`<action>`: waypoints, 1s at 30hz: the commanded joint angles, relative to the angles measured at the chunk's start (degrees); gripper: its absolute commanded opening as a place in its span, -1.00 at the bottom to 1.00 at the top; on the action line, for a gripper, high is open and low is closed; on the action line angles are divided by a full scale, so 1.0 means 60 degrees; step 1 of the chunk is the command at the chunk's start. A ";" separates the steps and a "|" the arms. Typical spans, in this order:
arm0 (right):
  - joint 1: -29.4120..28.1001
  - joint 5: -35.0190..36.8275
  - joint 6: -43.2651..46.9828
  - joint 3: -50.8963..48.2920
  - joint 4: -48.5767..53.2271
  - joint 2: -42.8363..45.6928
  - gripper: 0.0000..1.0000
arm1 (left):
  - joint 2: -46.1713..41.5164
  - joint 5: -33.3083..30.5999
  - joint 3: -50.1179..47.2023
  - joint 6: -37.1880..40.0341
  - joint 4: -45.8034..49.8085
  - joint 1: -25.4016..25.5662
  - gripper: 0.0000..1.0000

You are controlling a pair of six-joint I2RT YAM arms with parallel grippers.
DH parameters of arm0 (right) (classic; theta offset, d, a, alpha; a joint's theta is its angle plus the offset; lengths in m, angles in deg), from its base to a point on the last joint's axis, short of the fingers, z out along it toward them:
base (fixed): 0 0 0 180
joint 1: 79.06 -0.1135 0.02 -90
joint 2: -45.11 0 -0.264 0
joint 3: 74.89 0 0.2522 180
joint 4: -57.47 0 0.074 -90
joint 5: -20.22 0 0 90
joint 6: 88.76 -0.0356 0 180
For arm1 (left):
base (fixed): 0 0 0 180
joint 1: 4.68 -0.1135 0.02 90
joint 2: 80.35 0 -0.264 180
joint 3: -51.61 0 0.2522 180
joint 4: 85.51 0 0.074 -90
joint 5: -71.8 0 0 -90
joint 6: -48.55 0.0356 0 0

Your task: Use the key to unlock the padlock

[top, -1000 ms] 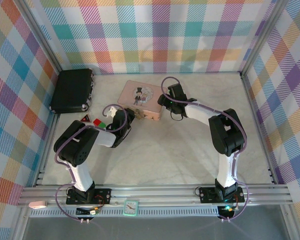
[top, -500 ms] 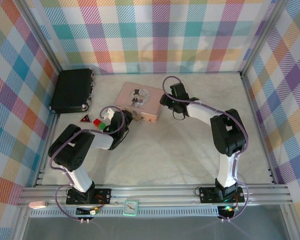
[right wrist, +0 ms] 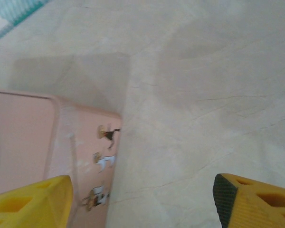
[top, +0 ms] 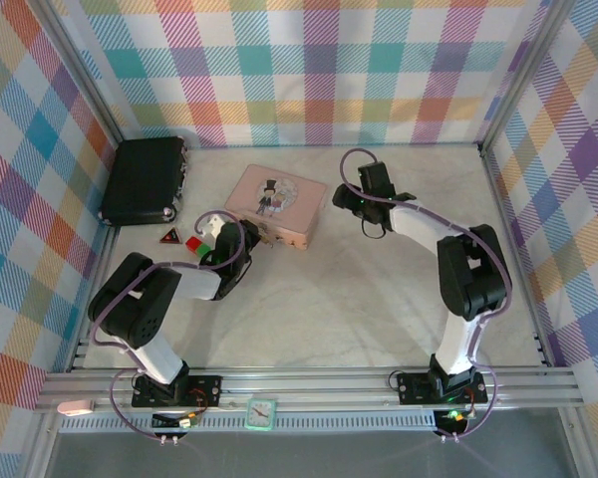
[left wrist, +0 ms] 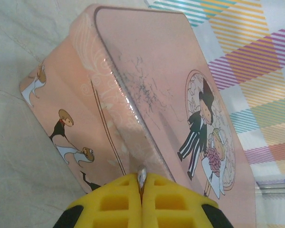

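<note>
The left claw [left wrist: 141,190] pinches the key [left wrist: 141,174] beside the pink tin [left wrist: 152,85]. The right claw [right wrist: 141,192] stands wide open.

a pink rectangular tin [top: 276,204], cartoon bride and groom on its lid, lies on a pale marbled table [top: 359,299]. a black case [top: 145,180] sits by the left plaid wall [top: 20,199]. small red pieces [top: 169,236] and a green piece [top: 204,250] lie near the tin.

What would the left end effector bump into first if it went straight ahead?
Most likely the pink tin: its side wall sits right ahead of the shut left end effector, which pinches a silvery tip, probably the key.
</note>
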 commanded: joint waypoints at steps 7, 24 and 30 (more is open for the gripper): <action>-0.0086 -0.1194 0.2313 -0.0667 0.1266 0.1326 0.69 | -0.3192 0.1473 0.0938 0.2625 0.4999 0.0051 -1.00; -0.0081 0.1190 0.3099 -0.3108 0.2329 0.3674 0.82 | -0.2842 0.3970 0.1499 0.3427 0.9199 0.2433 -1.00; -0.0076 0.1430 0.3091 -0.3237 0.2201 0.3761 0.83 | -0.1717 0.3822 0.1330 0.2964 0.7930 0.3166 -1.00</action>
